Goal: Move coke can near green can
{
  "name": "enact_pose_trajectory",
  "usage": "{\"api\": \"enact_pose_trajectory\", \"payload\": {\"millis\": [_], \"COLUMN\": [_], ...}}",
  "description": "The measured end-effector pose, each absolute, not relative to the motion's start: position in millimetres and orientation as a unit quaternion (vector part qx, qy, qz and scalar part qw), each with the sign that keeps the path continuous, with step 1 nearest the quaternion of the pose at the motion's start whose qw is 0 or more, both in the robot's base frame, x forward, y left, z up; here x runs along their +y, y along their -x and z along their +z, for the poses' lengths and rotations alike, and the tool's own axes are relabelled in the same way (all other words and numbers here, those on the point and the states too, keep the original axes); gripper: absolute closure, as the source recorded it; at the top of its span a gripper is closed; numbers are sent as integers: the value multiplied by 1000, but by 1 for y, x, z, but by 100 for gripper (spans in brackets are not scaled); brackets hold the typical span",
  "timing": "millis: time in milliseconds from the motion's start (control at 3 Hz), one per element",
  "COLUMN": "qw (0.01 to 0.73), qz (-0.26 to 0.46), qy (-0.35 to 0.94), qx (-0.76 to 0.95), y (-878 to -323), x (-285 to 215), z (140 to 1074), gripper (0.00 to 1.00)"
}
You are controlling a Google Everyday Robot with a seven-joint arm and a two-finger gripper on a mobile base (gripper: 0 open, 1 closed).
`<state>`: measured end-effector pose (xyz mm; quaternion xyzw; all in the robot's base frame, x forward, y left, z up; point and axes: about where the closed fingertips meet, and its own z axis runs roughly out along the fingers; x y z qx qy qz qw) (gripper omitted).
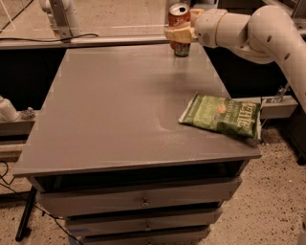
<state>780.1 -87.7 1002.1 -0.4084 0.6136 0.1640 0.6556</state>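
Note:
The coke can (178, 13), orange-red with a silver top, is held in the air above the table. My gripper (179, 32) is shut on its lower part, and the white arm reaches in from the upper right. The green can (181, 49) stands on the table behind the gripper. Only its lower half shows, because the beige fingers (173, 33) hide its top. I cannot tell how large the gap is between the two cans.
A flat green chip bag (221, 115) lies near the right edge of the grey table (119, 110). Drawers sit below the front edge. A white robot base (57, 14) and a cable are behind the far left corner.

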Motion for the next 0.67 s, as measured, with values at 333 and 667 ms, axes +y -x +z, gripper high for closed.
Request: {"api": "enact_pose_trajectory", "payload": {"millis": [333,667], "qw": [653,657], "qz": [128,96], "qy": [394,370], "qx": [634,650], "y": [-805,-832], "x": [-105,-131], "z": [979,964], "gripper": [100,100]}}
